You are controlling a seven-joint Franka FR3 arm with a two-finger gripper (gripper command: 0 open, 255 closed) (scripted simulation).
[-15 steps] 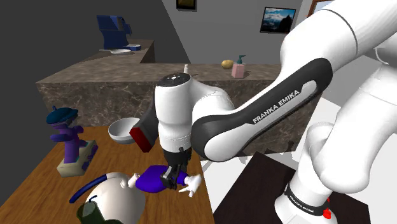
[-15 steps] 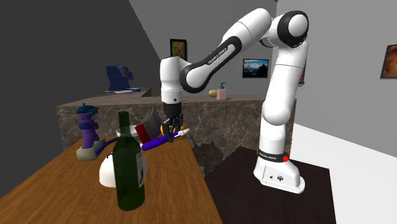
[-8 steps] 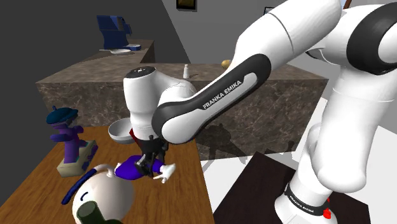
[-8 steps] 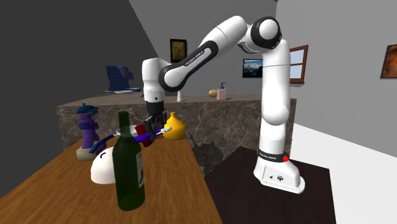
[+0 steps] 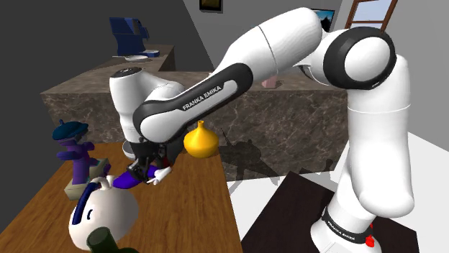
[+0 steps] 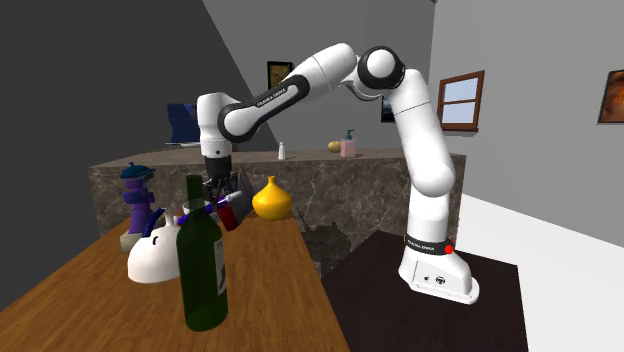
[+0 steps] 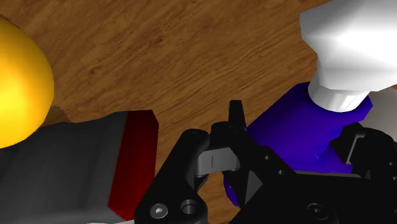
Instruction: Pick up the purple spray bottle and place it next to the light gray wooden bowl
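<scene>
Yellow vase (image 5: 201,140), purple figurine (image 5: 78,157) flank hand (image 5: 142,167), white jug (image 5: 104,215), dark bottle (image 6: 202,265) close by, bare tabletop (image 6: 272,300) beside bottle

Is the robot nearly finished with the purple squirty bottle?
Grabbing looks done: the pincer clasps the purple spray bottle. In hand: the bottle is held above the wooden table, close to the grey bowl. Left: setting it down beside the bowl and letting go.

Wooden table (image 5: 196,210) with yellow vase (image 5: 201,141)
</scene>
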